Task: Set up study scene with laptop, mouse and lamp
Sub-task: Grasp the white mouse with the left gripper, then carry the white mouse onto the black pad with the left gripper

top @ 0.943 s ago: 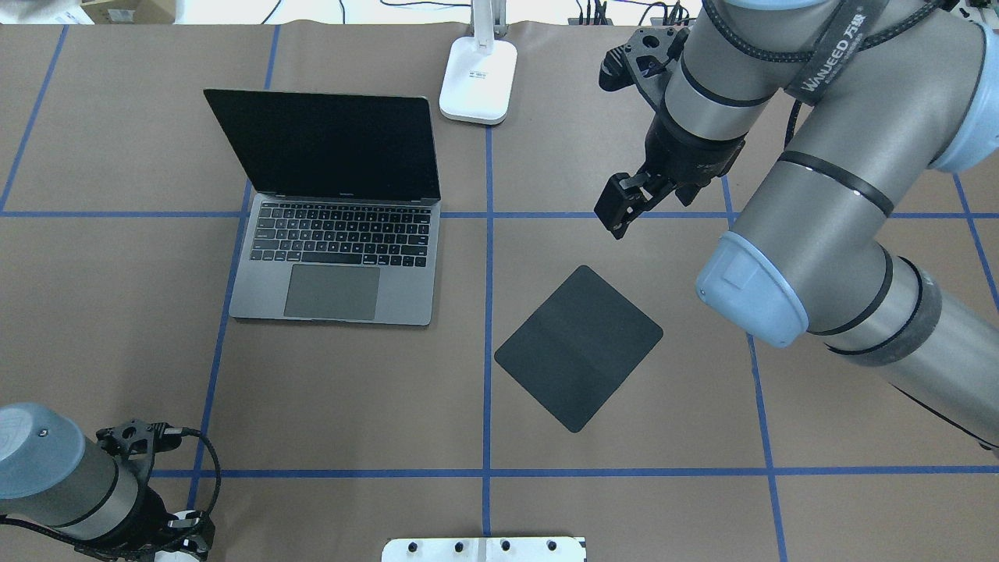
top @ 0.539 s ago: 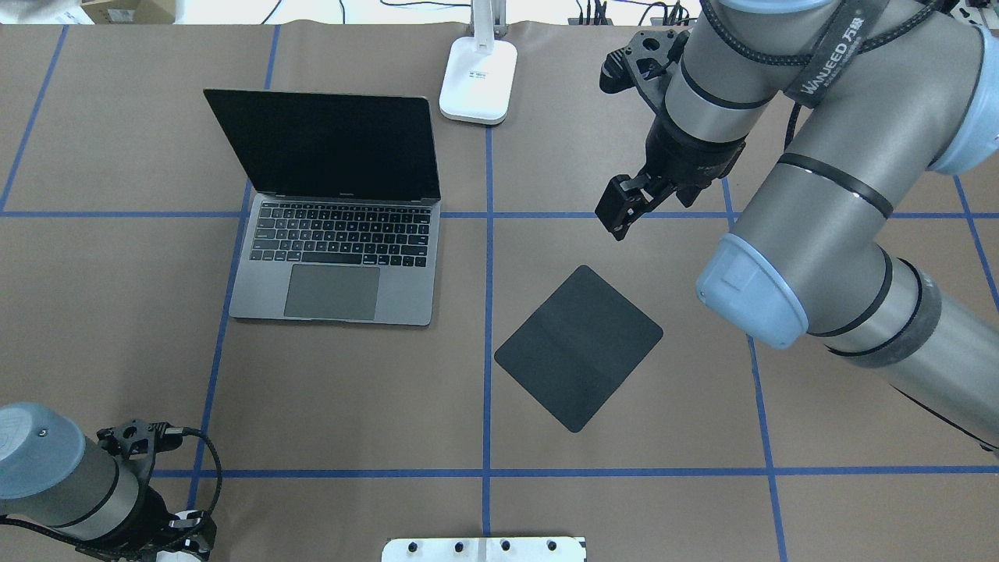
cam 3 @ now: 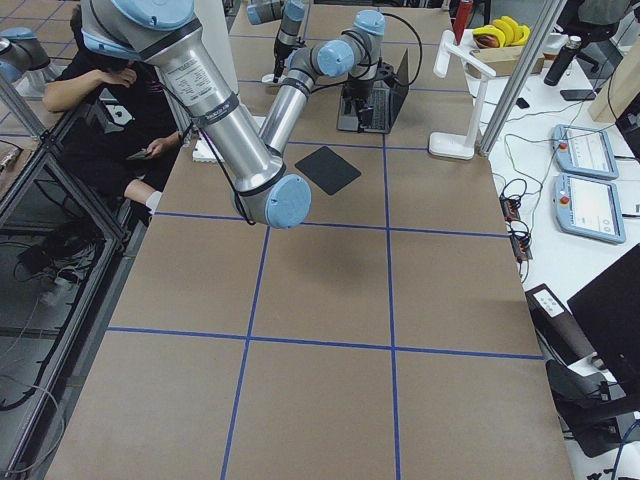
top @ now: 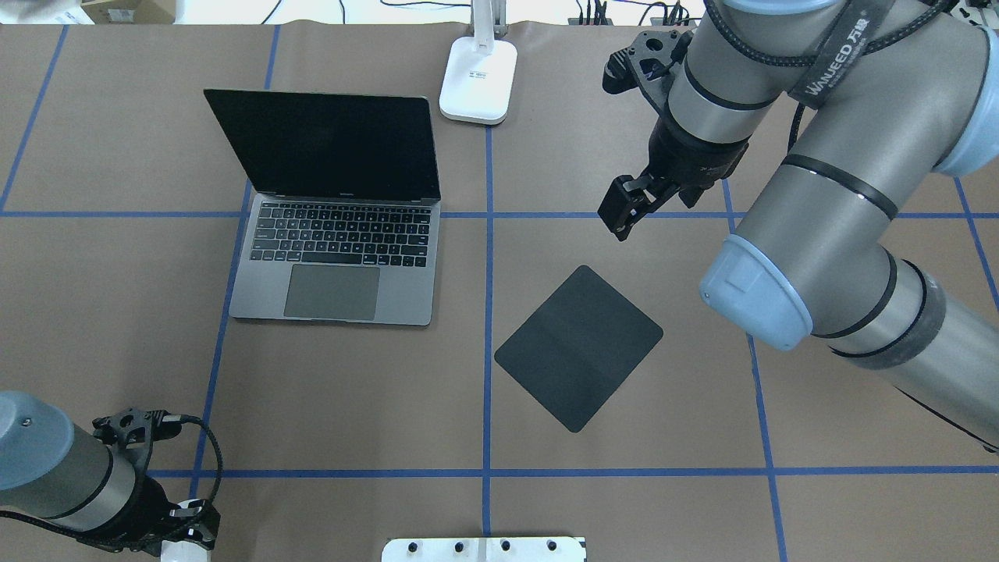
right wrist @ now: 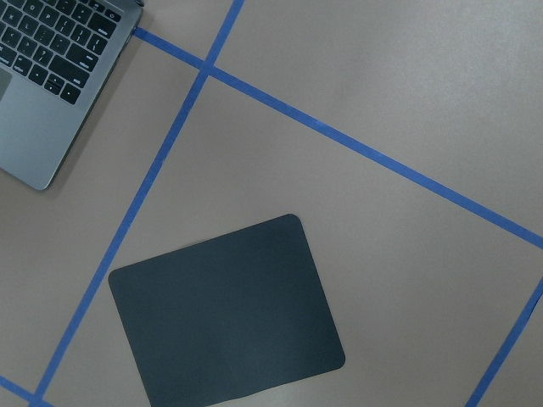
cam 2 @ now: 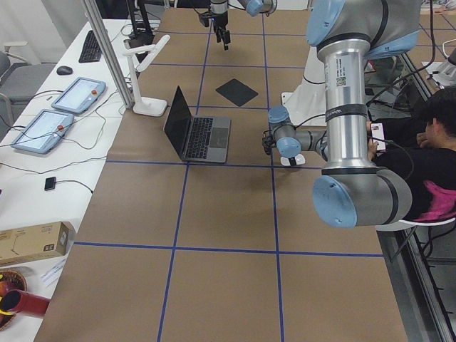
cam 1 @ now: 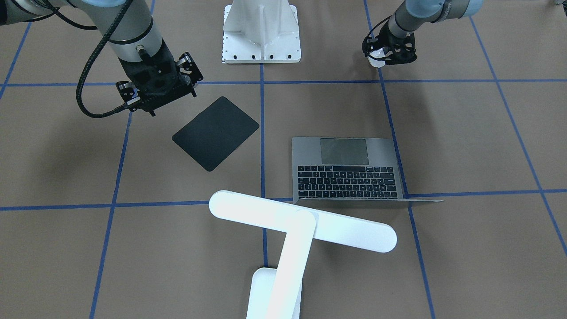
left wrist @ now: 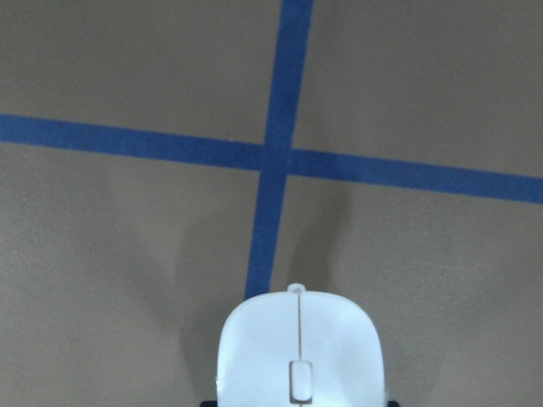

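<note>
While the left claw (cam 1: 382, 56) grips the mouse (left wrist: 299, 356), the right claw (top: 621, 221), under a WANJEED strap (top: 831, 58), is open and empty.

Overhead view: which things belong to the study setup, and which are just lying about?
Job: laptop, mouse, lamp, black pad.
Lying about: white pedestal, cardboard box.

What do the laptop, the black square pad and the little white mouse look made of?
The laptop is probably grey metal, judging by its even matte sheen. The black pad is thin and matte, perhaps rubber or fabric, and lies quite flat. The mouse is likely glossy white plastic, with soft highlights on its shell.
</note>
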### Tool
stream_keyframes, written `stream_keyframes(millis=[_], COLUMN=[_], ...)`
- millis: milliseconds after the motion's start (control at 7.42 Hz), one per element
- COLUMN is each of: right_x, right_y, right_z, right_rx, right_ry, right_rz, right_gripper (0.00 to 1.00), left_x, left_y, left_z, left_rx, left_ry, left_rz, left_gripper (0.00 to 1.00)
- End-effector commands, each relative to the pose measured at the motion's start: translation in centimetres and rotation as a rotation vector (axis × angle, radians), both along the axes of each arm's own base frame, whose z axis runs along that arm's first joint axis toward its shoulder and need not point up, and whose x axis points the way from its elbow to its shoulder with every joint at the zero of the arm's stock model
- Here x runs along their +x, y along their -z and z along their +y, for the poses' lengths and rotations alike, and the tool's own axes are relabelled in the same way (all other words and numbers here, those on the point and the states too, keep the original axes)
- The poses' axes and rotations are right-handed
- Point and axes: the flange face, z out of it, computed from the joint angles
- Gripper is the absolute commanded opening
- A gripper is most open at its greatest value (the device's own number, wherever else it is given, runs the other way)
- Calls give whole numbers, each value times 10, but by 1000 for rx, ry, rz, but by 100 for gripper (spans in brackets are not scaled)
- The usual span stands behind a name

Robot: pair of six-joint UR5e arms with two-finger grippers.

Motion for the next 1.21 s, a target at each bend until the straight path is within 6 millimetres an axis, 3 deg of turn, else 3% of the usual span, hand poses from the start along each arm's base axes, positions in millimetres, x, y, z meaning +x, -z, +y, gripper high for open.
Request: stream_keyframes(millis=[0,269,674,808,1078], right_x=[10,21,32,35,36], right_y=[-8,-16,-23,-26,-28], right_z=[0,5,3,2,2], right_rx=[-5,-7,-18,-23,-28], right_ry=[-12,-19,-33,-38,-40], right_rz=[4,4,3,5,7], right_gripper=[100,100,100,100,100], left_x=[4,14,34,38,51], left_y=[28,75,157,167,187], left_z=[-16,-61,-131,-150,-168], left_rx=[23,95,192,204,215], left_ry=[30,86,115,135,153], left_rz=[63,157,136,134,154], left_gripper=[68,69,69,69,69])
